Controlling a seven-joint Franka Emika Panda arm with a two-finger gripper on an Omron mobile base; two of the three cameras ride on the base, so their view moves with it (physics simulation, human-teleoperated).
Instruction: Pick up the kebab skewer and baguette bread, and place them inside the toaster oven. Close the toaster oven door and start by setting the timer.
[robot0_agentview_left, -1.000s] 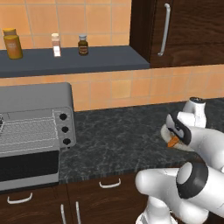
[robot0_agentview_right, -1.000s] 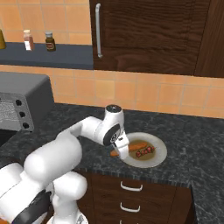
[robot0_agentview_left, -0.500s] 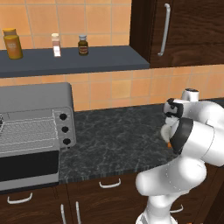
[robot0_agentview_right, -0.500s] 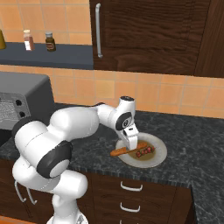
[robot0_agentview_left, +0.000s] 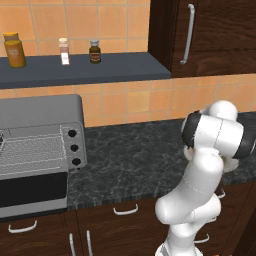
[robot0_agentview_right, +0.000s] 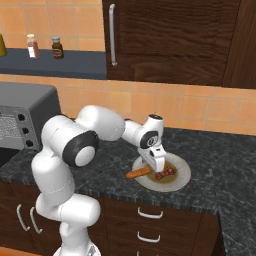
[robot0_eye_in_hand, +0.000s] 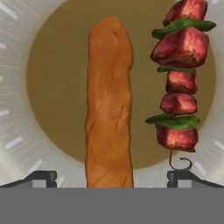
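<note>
Lowered since before, tool hangs wide open astride baguette bread, beside kebab skewer.

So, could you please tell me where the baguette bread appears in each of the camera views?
Left base view: I cannot find it; the arm stands at the right of the counter.
Right base view: the baguette bread lies at centre, on the left rim of the plate, below the gripper.
Hand view: the loaf runs up the middle, left of the kebab skewer.
Shared landmark: the plate.
</note>
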